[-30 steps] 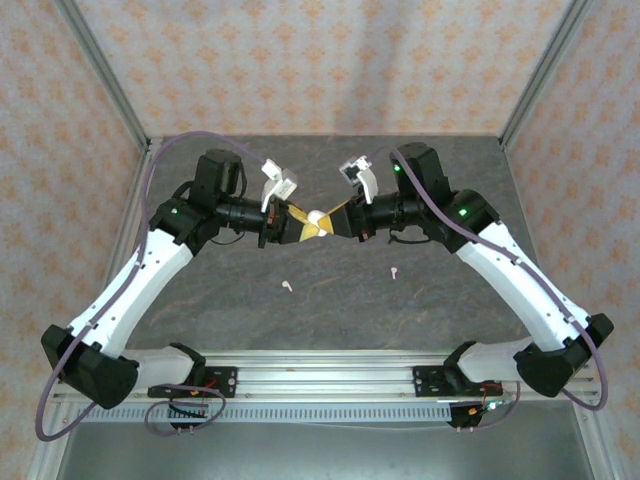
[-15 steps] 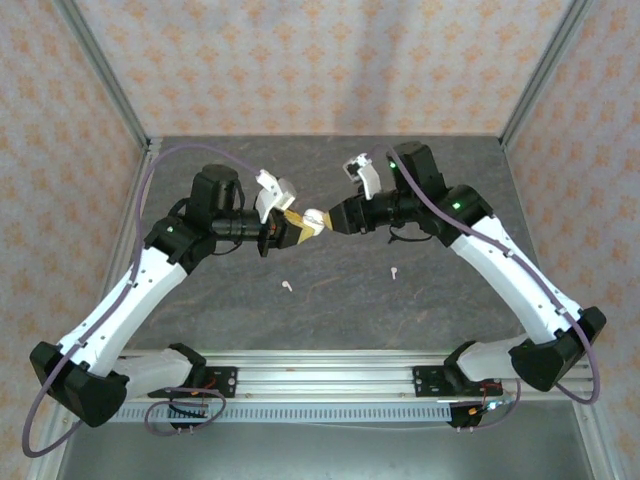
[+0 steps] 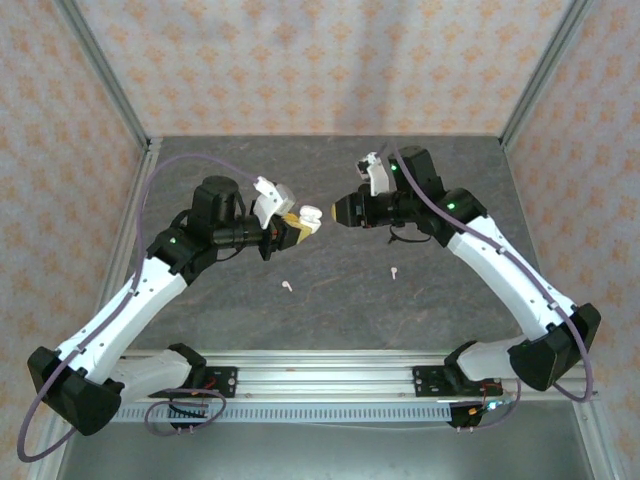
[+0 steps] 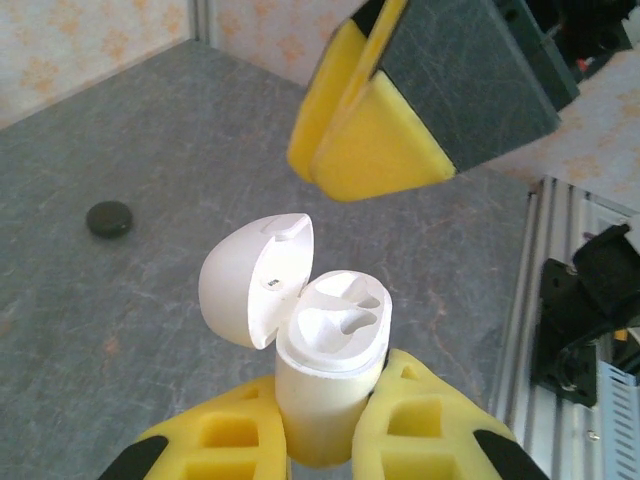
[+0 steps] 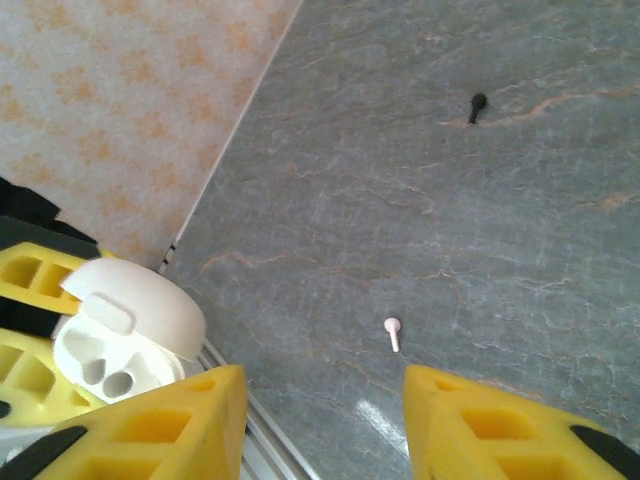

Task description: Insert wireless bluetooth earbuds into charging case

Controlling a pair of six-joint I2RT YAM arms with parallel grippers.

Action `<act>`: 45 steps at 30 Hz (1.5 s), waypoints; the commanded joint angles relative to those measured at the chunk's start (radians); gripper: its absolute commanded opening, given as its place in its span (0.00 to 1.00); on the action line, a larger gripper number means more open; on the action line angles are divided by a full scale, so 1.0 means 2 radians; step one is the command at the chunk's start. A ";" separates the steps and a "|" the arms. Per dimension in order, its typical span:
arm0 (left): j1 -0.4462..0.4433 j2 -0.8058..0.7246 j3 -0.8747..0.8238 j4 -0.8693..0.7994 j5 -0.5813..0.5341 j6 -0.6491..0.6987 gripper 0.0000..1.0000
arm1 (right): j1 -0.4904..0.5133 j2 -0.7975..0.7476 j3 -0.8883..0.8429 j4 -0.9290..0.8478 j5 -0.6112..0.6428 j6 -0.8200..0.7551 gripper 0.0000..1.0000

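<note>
Jaws, top view: left gripper [image 3: 296, 228] clamps open charging case [image 3: 308, 214]; right gripper [image 3: 338, 210] faces it; left white earbud [image 3: 287, 286], right white earbud [image 3: 394, 270] on table [image 3: 340, 320], nearer | left wrist: lid [image 4: 258, 280] up, sockets vacant | right wrist: fingers [image 5: 160, 420] spread wide, holding nothing; black earbud [image 5: 476, 104] on table.

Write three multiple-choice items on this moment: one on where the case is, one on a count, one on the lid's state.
1. Where is the case?
A. on the table
B. in the left gripper
C. in the right gripper

2. How many white earbuds lie on the table in the top view?
A. two
B. none
C. four

3. How is the lid?
A. shut
B. off
C. open

1 B: the left gripper's fingers clamp its base; the right gripper is open, apart.
2 A: two lie apart from each other.
3 C: it is swung back, both wells empty.
</note>
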State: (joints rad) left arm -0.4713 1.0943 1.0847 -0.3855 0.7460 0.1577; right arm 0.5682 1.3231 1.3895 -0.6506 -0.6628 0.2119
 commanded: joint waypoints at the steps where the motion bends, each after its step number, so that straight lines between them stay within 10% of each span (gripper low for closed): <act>1: 0.002 -0.025 -0.008 0.007 -0.047 0.000 0.00 | -0.005 -0.032 -0.036 0.037 0.055 0.045 0.45; 11: 0.006 -0.100 -0.039 -0.014 -0.122 -0.001 0.00 | 0.036 0.062 -0.129 0.090 0.122 0.146 0.36; 25: 0.006 -0.180 -0.012 -0.112 -0.119 0.015 0.00 | 0.152 0.336 0.070 -0.009 0.167 0.076 0.33; 45: 0.006 -0.230 -0.033 -0.141 -0.123 0.000 0.00 | 0.202 0.424 0.162 -0.065 0.178 0.050 0.32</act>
State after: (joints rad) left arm -0.4686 0.6468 1.0233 -0.6472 0.5114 0.1650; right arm 0.9615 2.1407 1.6726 -0.7193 -0.3527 0.3397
